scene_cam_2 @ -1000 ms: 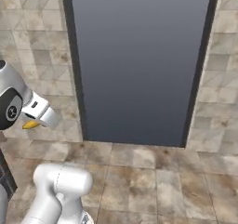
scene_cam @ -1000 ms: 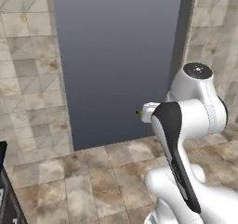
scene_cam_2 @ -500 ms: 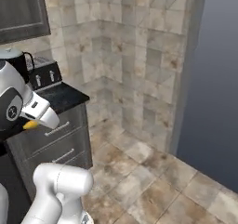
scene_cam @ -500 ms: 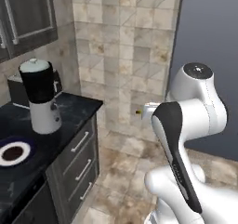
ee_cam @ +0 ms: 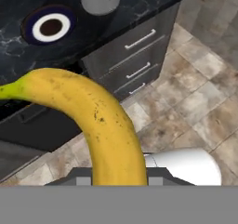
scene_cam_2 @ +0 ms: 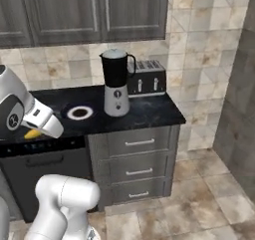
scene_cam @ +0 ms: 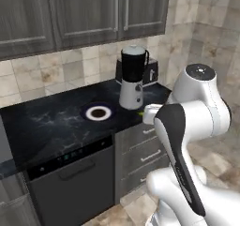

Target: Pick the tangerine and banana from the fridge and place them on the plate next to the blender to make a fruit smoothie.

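We hold the banana [ee_cam: 104, 121] tight in our gripper [ee_cam: 116, 179], with the jaws squeezed shut on it. In the hand view the yellow fruit curves up from between the finger tips and bends off to one side. From the right base view a bit of yellow peeks out under the hand. The banana hangs in the air in front of the black counter [scene_cam: 47, 126]. The plate [scene_cam: 98, 112] sits on the counter just beside the blender [scene_cam: 132, 77]. A toaster [scene_cam_2: 146, 78] stands behind the blender.

no readable text, no labels, no brands, no numbers, no signs anywhere
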### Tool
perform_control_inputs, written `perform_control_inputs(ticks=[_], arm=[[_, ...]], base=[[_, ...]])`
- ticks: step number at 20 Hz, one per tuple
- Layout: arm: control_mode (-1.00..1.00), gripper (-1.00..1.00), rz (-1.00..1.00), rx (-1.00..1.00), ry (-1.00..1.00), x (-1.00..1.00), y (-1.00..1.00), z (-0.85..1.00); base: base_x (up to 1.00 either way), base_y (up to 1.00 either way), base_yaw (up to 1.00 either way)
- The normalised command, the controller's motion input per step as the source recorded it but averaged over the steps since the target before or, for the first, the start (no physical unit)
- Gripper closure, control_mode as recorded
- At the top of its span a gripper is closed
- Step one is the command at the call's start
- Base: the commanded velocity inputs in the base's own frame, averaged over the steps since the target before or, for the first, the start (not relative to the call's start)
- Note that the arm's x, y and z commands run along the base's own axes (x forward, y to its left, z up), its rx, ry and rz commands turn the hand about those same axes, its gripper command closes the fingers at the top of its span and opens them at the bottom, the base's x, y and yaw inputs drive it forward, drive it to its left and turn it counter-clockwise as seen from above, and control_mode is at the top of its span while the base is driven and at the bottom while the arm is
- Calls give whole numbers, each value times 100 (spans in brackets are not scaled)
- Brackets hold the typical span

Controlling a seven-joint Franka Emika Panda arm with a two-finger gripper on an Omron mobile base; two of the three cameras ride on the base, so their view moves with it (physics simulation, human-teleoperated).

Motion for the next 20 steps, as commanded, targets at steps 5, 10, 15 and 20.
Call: perform_control_inputs(ticks=[5,10,15,20], arm=[[100,100,0,0,0,0,0,0],[100,100,0,0,0,0,0,0],[100,100,0,0,0,0,0,0],[100,100,0,0,0,0,0,0]], base=[[81,2,41],[75,-2,13],[58,-19,6],[52,-8,2]])
